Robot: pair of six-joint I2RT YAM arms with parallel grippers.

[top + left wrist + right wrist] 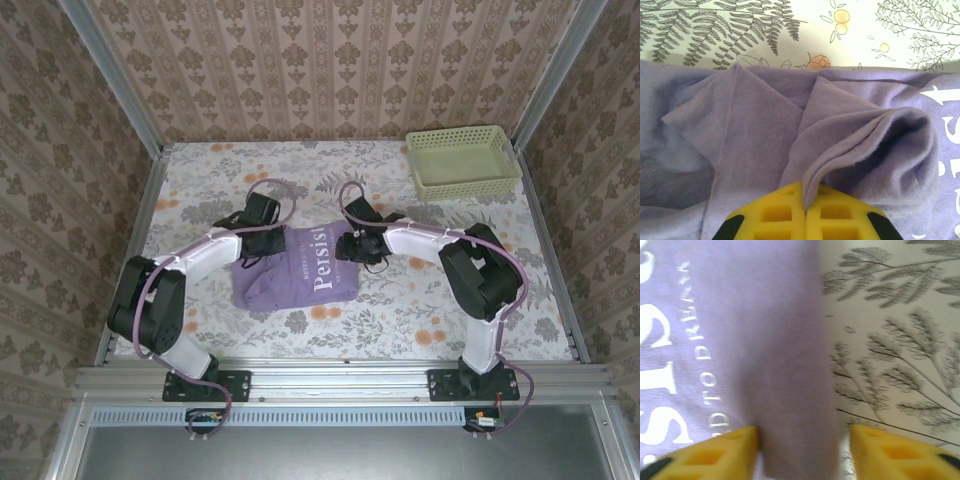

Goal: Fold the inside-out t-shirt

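Observation:
The inside-out t-shirt (295,272) is lavender with white lettering and lies partly folded in the middle of the table. My left gripper (249,257) is at its left end. In the left wrist view the yellow fingers (785,212) are pressed together, and the left gripper (805,200) is shut on a raised fold of the t-shirt (755,125). My right gripper (350,248) is at the shirt's upper right edge. In the right wrist view the right gripper (802,440) is open, and the edge strip of the t-shirt (775,340) lies between its spread fingers.
A pale green mesh basket (462,160) stands at the back right corner. The floral tablecloth (420,310) lies bare in front of and to the right of the shirt. Metal rails (150,200) border the table's sides.

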